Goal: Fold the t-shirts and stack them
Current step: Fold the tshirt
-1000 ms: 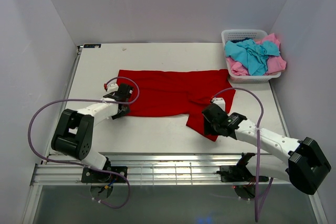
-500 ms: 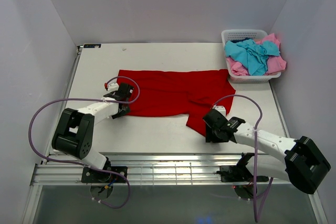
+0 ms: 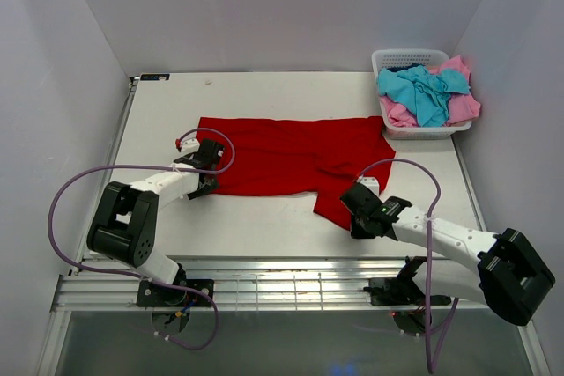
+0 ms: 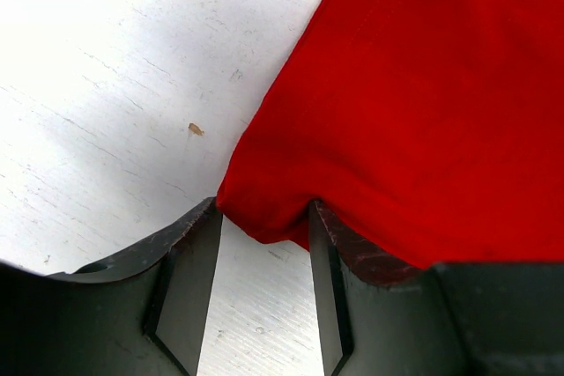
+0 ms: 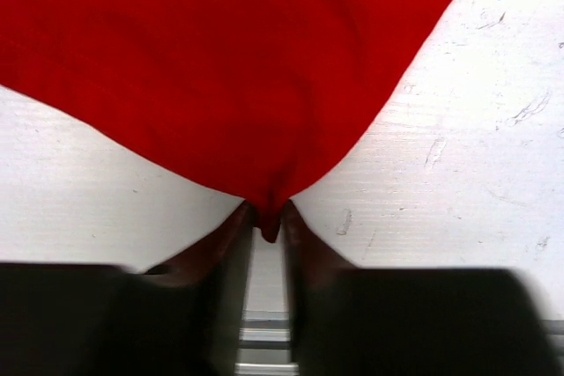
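The red t-shirt [image 3: 291, 156] lies spread flat across the middle of the table, with a flap hanging toward the front right. My left gripper [image 3: 206, 184] [image 4: 264, 217] is open at the shirt's front left corner [image 4: 264, 217], which rests between the fingertips. My right gripper [image 3: 354, 217] [image 5: 267, 217] is shut on the lowest tip of the red flap [image 5: 220, 68], jaws nearly together. A turquoise t-shirt [image 3: 423, 90] and a pink t-shirt [image 3: 464, 108] are crumpled in the basket.
The white lattice basket [image 3: 410, 56] stands at the back right corner of the table. White walls enclose three sides. The metal rail [image 3: 291, 283] with both arm bases runs along the near edge.
The right gripper slid a little toward the near edge and closed its jaws on the tip of the red flap. The left arm stayed put.
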You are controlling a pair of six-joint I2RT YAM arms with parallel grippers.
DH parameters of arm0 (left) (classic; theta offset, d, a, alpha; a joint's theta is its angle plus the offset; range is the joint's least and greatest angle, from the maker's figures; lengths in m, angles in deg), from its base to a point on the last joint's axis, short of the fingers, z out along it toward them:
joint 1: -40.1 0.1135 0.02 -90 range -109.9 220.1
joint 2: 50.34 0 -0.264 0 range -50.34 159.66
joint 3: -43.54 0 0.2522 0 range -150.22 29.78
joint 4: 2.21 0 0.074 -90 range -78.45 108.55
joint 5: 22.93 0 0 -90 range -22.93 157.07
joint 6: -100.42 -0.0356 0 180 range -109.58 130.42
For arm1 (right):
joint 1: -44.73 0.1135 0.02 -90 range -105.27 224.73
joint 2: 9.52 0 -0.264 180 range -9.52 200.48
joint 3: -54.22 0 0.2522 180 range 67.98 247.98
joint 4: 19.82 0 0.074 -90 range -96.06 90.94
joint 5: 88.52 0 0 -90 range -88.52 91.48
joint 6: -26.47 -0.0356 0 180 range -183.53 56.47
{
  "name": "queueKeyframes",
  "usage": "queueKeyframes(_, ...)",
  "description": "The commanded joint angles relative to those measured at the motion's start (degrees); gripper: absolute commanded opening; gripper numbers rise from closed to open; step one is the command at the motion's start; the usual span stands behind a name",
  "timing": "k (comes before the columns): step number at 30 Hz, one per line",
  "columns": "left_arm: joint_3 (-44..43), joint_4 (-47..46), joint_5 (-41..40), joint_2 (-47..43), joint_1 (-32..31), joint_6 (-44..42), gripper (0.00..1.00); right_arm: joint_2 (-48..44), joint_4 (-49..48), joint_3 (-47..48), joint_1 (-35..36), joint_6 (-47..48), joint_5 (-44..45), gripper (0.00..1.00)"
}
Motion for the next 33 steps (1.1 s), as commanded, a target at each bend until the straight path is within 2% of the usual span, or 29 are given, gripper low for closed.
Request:
queueKeyframes(1,-0.1,1.3,-1.1,0.1,0.4,-0.7,0.54,1.7,0.5,0.0,0.4,-1.1,0.1,0.18)
queueKeyframes(3,0.0,1.3,-1.4,0.3,0.5,-0.6,0.54,1.6,0.4,-0.5,0.4,-1.1,0.3,0.09)
queueKeyframes(5,-0.2,1.2,-1.8,0.6,0.5,-0.6,0.5,1.0,0.4,-0.8,0.4,-1.0,0.6,0.08)
queueKeyframes(6,-0.2,1.2,-2.0,0.7,0.5,-0.6,0.43,0.6,1.0,-1.0,0.4,-1.1,0.9,0.08)
queueKeyframes(7,-0.3,1.2,-2.1,0.8,0.6,-0.7,0.28,-0.1,1.1,-1.1,0.4,-1.2,1.0,0.08)
queueKeyframes(9,-0.4,1.2,-2.6,0.8,0.7,-0.6,0.14,-2.3,1.6,-0.6,0.4,-1.2,2.3,0.08)
queueKeyframes(10,-0.5,1.1,-2.7,0.6,1.2,-0.5,0.01,-2.9,2.5,0.7,0.4,-1.1,3.1,0.08)
queueKeyframes(14,-1.7,0.2,-3.1,0.1,2.0,-0.9,0.0,-4.1,4.5,7.7,0.3,1.1,8.1,0.08)
queueKeyframes(19,-4.3,-0.4,-3.3,0.4,2.7,-1.9,0.0,1.7,3.8,17.4,-1.2,5.4,12.3,0.08)
queueKeyframes(27,-9.8,-0.7,-2.7,2.7,4.1,-3.8,0.0,15.1,-3.0,30.1,-7.5,14.9,9.8,0.08)
queueKeyframes(33,-16.0,-1.6,0.9,7.9,7.0,-6.3,0.0,23.7,-5.3,37.9,-13.7,20.7,7.0,0.08)
